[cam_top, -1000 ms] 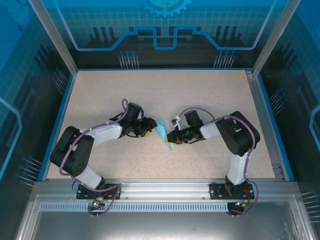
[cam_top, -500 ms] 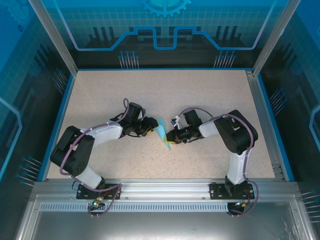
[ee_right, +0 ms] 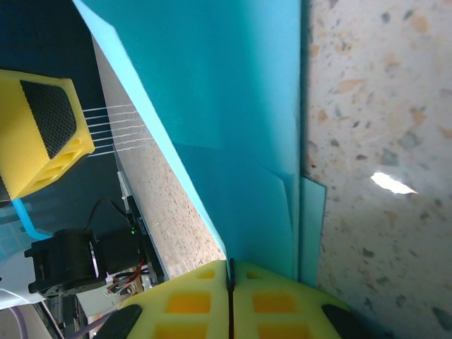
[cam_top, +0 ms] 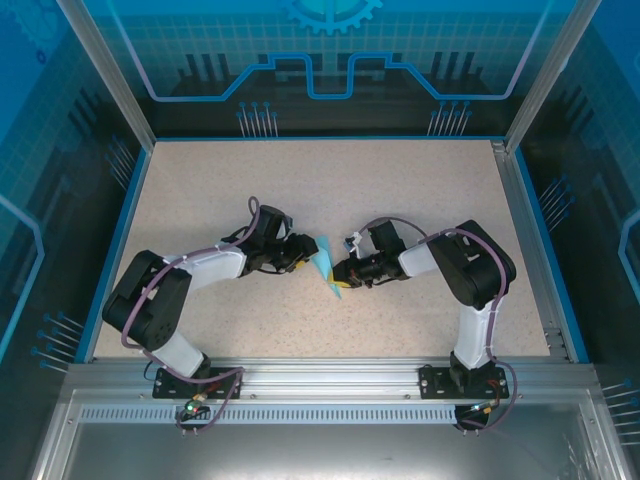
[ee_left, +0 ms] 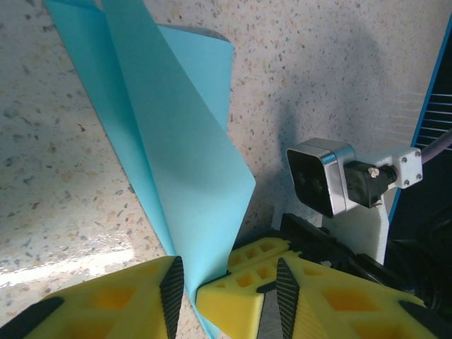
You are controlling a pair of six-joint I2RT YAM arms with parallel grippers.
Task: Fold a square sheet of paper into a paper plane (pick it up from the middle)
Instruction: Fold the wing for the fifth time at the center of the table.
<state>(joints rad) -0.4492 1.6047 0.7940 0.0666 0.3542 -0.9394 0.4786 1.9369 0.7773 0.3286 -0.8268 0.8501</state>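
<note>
A robotics lab test cell: a speckled counter (cam_top: 400, 190) fenced by an aluminium profile frame (cam_top: 110, 75), blue panels (cam_top: 330, 60) printed with gear and circuit graphics, and two cabled robot arms (cam_top: 200, 268) (cam_top: 470, 265) bolted to a rail (cam_top: 330, 372) at its near edge.

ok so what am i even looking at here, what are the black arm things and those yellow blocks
These are two robot arms bolted at the near edge of a speckled table. One picture looks down from above. The other two come from a small camera on each wrist, so the yellow blocks are that arm's own fingers seen close up. Between the arms is a light-blue sheet of paper, already partly folded. The right gripper is pinched shut on it. The left gripper has its jaws open, with the paper beyond them.
</note>
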